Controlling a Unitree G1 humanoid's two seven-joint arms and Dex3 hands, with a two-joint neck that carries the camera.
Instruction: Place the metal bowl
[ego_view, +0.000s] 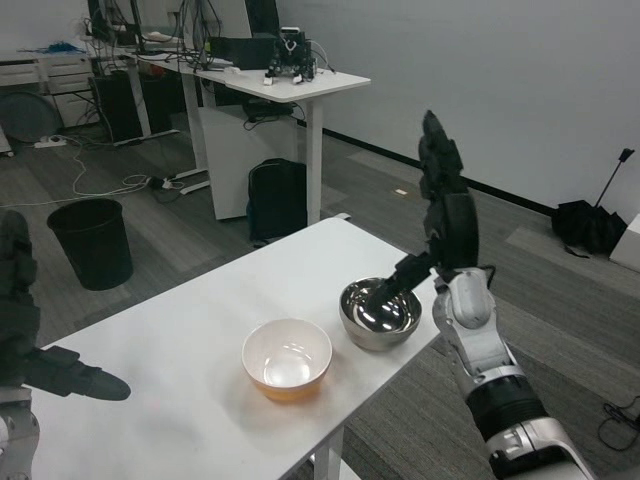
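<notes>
Metal bowl (380, 313) on table (180, 330) near right edge – right hand (447, 215) raised above, fingers spread, empty; left hand (20, 330) near-left, grip unclear

1. The metal bowl (379, 313) sits on the table (180, 330) near its right edge.
2. A ceramic bowl (287, 359) sits just left of it, slightly nearer.
3. The right hand (446, 215) is above the metal bowl's right side.
4. The left hand (40, 345) is at the table's left end.

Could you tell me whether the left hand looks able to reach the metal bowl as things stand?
Probably not easily: the left hand waits at the table's far left, and the white bowl sits between it and the metal bowl.
</notes>
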